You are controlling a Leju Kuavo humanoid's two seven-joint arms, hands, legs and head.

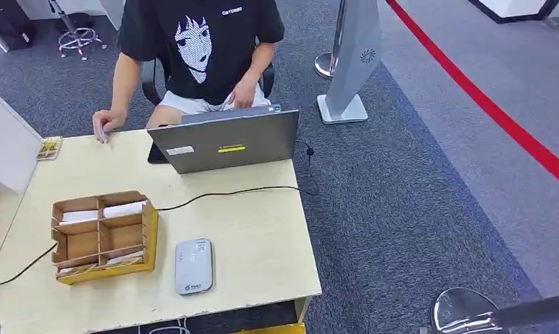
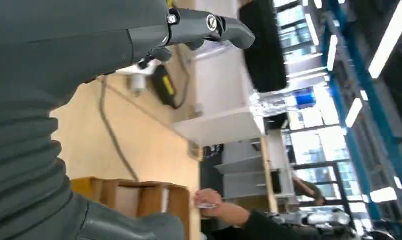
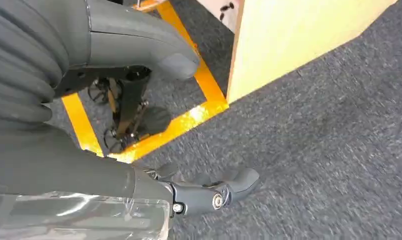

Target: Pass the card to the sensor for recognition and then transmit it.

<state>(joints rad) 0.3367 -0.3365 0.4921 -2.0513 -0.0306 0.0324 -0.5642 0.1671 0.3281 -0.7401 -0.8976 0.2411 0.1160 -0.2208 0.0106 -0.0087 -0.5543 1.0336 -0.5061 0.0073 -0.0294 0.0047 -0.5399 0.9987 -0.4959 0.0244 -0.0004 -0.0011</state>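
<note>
Holding nothing, my right hand (image 3: pixel 189 185) hangs slack-fingered; left hand (image 2: pixel 139 35) apparently empty too; cards in the organizer (image 1: pixel 104 236) untouched, sensor (image 1: pixel 194 266) unused.

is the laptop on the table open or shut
Open. In the head view the laptop has its lid raised, back toward the camera, facing the seated person. Its screen cannot be seen.

Table (image 1: pixel 256 243) looks like pale matt wood laminate, smooth. The box (image 1: pixel 103 236) is plain brown cardboard (1 yellow edge). Sensor (image 1: pixel 194 266) is smooth grey plastic, laptop (image 1: pixel 224 142) lid brushed grey metal. Carpet (image 1: pixel 416 202) is rough, grey.
</note>
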